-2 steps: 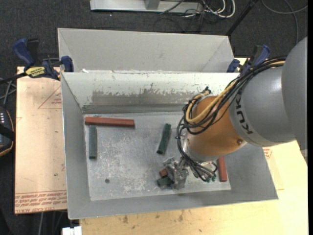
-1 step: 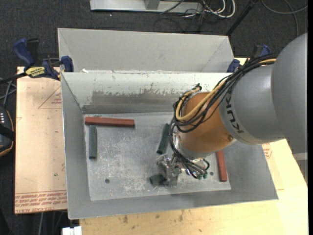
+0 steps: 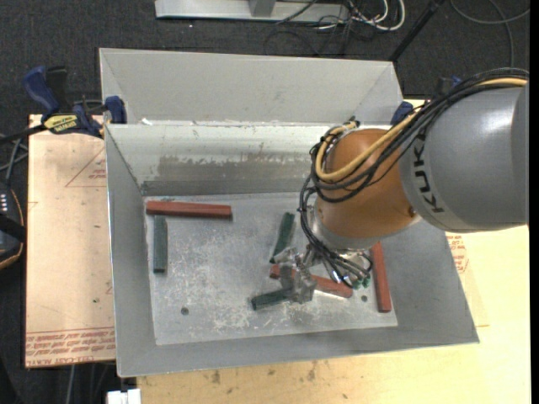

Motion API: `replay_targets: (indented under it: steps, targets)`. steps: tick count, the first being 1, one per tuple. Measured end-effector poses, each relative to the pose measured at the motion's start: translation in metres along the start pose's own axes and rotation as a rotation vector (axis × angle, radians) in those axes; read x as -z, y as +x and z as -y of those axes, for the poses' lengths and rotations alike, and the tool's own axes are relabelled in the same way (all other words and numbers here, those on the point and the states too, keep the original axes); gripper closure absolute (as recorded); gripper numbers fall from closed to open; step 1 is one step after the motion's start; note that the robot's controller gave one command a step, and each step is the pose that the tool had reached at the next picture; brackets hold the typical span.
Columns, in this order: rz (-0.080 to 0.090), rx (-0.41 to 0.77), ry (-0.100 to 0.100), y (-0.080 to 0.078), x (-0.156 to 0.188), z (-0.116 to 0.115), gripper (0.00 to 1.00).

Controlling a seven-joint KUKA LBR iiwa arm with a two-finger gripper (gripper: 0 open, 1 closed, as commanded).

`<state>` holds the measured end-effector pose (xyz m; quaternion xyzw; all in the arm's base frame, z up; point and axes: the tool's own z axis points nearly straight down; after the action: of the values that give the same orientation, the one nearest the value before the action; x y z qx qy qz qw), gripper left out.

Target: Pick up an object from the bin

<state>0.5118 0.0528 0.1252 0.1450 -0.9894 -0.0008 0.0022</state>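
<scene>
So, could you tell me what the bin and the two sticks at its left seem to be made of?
The bin looks like bare grey sheet metal: dull sheen, scratched floor. The long red stick and the green stick below it look matte and straight-edged, perhaps plastic or painted wood; I cannot tell which.

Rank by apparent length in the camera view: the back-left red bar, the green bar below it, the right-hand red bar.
1. back-left red bar, longest
2. right-hand red bar, though the arm may hide its upper end
3. green bar, shortest
</scene>
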Motion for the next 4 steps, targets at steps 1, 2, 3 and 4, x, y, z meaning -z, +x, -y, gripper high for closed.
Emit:
replay_targets:
  steps: [1,2,3,4]
  targets:
    - [0.012,-0.012,0.002,-0.001,0.044,-0.001,1.0]
    - [0.002,0.214,0.0,-0.009,-0.057,-0.038,0.0]
    - [0.006,0.212,0.001,-0.011,-0.055,-0.037,1.0]
    - [0.006,0.212,0.001,-0.011,-0.055,-0.037,1.0]
